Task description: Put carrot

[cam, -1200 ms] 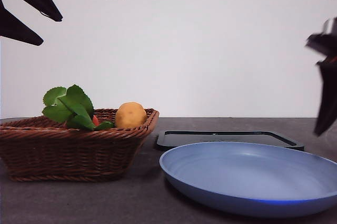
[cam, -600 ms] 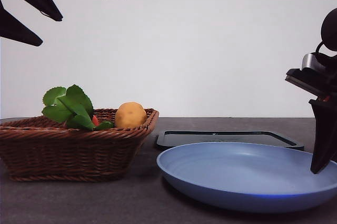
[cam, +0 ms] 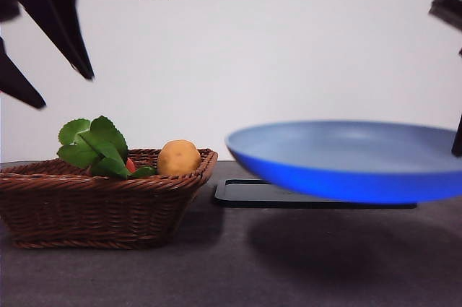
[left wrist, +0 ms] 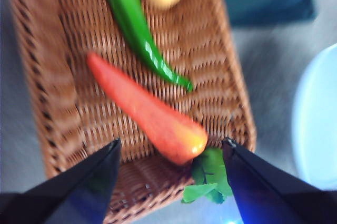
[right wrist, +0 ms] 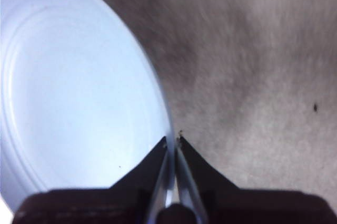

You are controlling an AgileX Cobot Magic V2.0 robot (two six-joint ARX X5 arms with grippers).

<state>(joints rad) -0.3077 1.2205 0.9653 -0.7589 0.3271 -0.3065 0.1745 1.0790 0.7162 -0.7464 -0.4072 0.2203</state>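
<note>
Carrot [left wrist: 150, 113] (front view shows mostly leaves) lies in basket [left wrist: 68, 39].

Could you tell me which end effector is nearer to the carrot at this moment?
Left. The left end effector hovers open directly above the carrot in the wicker basket; the right end effector is off across the table, gripping the blue plate.

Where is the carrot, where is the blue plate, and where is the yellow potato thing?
carrot [left wrist: 152, 116]: left wrist view, middle of its orange-red body in the basket.
blue plate [cam: 346, 159]: front view, its outer wall, lifted off the table.
yellow potato lump [cam: 179, 157]: front view, middle of its rounded side.
</note>
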